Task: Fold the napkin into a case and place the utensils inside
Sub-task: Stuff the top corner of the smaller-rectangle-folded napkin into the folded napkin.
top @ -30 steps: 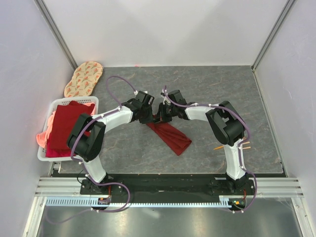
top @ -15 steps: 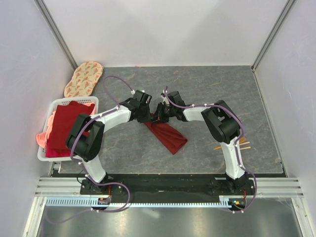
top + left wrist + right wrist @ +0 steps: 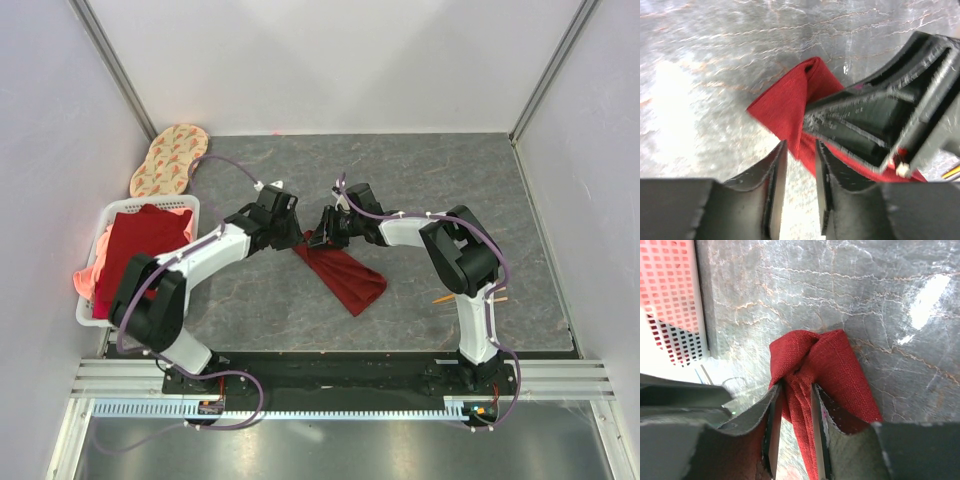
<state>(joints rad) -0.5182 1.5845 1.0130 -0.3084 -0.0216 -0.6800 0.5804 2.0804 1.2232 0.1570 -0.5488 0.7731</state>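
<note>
The dark red cloth napkin [image 3: 345, 278] lies folded on the grey stone tabletop [image 3: 450, 170]. Left jaws apart, empty; right jaws slightly apart astride its bunched corner. Lifting off could snag it and undo the fold.

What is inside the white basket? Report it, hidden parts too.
The white basket holds a red cloth on top, with salmon-pink cloth spilling over its left rim. Whatever lies beneath is covered, and the left arm hides the near right corner.
</note>
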